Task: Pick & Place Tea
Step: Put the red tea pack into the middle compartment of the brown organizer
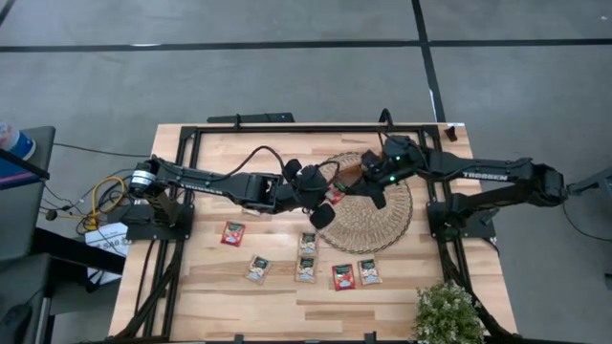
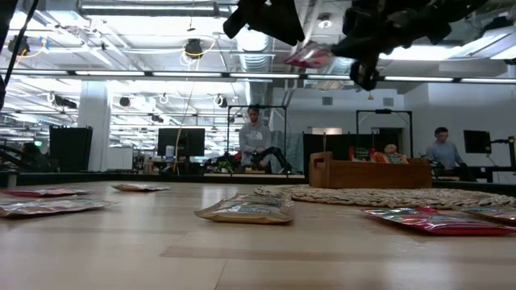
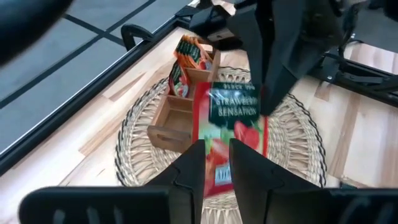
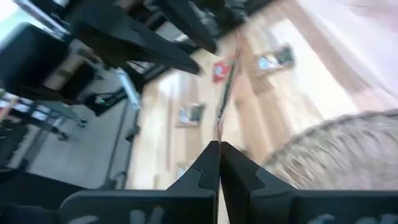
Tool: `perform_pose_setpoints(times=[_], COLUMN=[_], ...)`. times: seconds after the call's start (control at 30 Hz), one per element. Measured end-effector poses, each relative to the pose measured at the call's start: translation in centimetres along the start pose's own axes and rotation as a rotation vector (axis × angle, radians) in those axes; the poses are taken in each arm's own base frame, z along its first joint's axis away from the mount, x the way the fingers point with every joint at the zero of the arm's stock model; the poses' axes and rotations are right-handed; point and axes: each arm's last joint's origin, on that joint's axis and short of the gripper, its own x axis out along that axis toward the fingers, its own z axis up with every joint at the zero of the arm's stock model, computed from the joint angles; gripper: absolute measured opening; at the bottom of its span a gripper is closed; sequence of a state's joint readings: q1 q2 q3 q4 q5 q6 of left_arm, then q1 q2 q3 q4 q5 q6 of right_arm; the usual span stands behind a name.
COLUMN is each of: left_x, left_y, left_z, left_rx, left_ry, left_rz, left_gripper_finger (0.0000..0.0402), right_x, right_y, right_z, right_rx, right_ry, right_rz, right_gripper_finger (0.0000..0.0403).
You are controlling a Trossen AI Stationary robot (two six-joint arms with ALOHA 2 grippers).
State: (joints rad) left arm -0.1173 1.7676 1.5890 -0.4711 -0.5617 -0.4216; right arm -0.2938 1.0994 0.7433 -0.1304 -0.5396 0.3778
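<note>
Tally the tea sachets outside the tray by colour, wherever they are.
Red sachets lying on the table: 2
Pale sachets lying on the table: 5
Red sachet held in the air: 1
Total: 8. Sachets in the tray cannot be counted.

"STRAWBERRY SENSATION" on red tea sachet [image 3: 231, 134], "TROSSEN" on right arm [image 1: 478, 174]
</note>
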Motion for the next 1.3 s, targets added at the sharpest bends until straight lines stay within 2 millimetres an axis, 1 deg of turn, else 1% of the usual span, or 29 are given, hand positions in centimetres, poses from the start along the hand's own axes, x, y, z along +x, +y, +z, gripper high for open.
perform_pose_setpoints(times=[0.17,0.27,0.4,0.53,0.67,0.77,0.83,0.9,1.07,1.2,1.3], left_x=[0.0,0.0,0.1,0.0,-0.3,-0.4,-0.5,-0.6,-0.6,-0.6,-0.4], left_y=[0.0,0.0,0.4,1.0,1.7,1.9,2.1,2.2,2.2,2.2,2.0], left_z=[0.0,-0.1,-0.5,-1.4,-2.3,-2.8,-3.1,-3.3,-3.3,-3.2,-2.9], left_rx=[0.007,0.017,0.049,0.111,0.156,0.107,0.083,0.082,0.084,0.098,0.105], left_ry=[0.001,0.012,0.052,0.134,0.220,0.260,0.292,0.321,0.313,0.294,0.266], left_rz=[-0.001,0.006,0.035,0.089,0.149,0.178,0.187,0.191,0.191,0.208,0.189], left_gripper_finger=[0.0066,0.0066,0.0066,0.0065,0.0065,0.0065,0.0065,0.0065,0.0065,0.0065,0.0065], right_x=[-1.7,-3.0,-4.5,-5.0,-4.4,-4.0,-3.5,-3.1,-2.2,-2.0,-2.0], right_y=[-0.4,-0.5,-0.1,0.4,0.1,-0.4,-0.9,-1.4,-2.8,-4.1,-4.9], right_z=[-0.6,-0.7,0.1,1.8,3.0,3.3,3.2,3.1,3.0,2.9,2.8], right_rx=[-0.011,-0.018,-0.094,-0.236,-0.416,-0.522,-0.559,-0.576,-0.566,-0.541,-0.506], right_ry=[0.050,0.162,0.328,0.437,0.551,0.646,0.702,0.744,0.811,0.857,0.892], right_rz=[-0.075,-0.183,-0.415,-0.517,-0.596,-0.654,-0.671,-0.673,-0.666,-0.670,-0.674], right_gripper_finger=[0.0000,0.0000,0.0000,0.0000,0.0000,0.0000,0.0000,0.0000,0.0000,0.0000,0.0000])
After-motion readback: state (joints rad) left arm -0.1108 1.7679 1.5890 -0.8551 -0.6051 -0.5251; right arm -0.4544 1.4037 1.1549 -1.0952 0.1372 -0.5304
